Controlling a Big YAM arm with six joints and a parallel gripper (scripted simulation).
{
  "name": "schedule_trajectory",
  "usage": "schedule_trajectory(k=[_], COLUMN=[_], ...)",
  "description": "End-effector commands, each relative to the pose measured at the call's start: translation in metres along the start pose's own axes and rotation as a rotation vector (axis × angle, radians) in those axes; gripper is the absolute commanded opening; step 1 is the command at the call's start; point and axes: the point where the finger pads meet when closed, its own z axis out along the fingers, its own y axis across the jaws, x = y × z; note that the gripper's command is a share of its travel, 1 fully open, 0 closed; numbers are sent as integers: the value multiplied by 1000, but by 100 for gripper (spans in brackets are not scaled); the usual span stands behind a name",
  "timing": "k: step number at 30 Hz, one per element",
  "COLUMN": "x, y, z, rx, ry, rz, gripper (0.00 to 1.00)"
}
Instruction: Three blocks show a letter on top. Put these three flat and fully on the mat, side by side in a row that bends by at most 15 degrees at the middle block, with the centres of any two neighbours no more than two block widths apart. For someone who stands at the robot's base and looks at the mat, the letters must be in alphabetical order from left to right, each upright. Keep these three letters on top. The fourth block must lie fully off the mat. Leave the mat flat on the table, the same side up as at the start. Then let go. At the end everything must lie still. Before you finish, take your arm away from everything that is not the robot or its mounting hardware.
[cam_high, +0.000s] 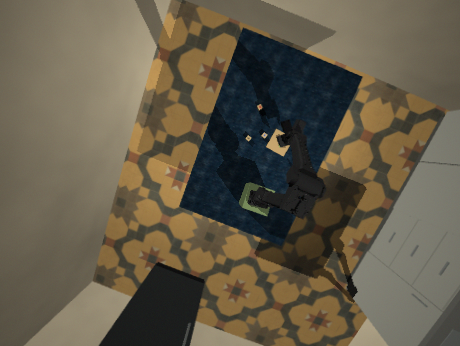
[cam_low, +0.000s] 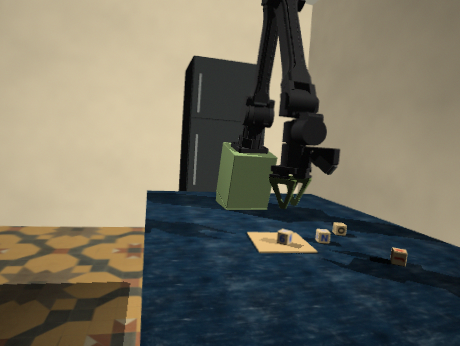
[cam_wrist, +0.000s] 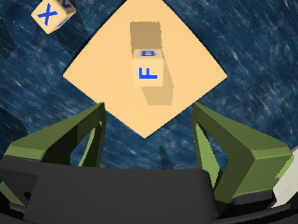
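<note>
A tan square mat (cam_low: 281, 245) lies on the blue table top and also shows in the overhead view (cam_high: 279, 142) and the wrist view (cam_wrist: 145, 63). One block with a blue F on top (cam_low: 285, 237) sits flat on the mat, near its middle in the wrist view (cam_wrist: 148, 70). A block with a blue letter (cam_low: 323, 235) lies off the mat beside it and shows at the wrist view's upper left (cam_wrist: 52, 12). A block marked O (cam_low: 339, 228) lies further out. A block with a red mark (cam_low: 398, 256) lies apart. My gripper (cam_low: 290, 197) hangs above the mat, partly open and empty.
The arm stands on a green box (cam_low: 245, 177) at the table's far side. A black cabinet (cam_low: 212, 125) stands behind the table. The patterned floor (cam_low: 60, 270) drops off past the table's left edge.
</note>
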Motion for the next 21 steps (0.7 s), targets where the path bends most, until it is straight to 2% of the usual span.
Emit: schedule_trajectory(k=[1,21], x=[-4,-6], y=[-2,-3], z=[2,5], rx=[-2,4], ry=[-6,-13], rz=[-12,-13], gripper=[63,63])
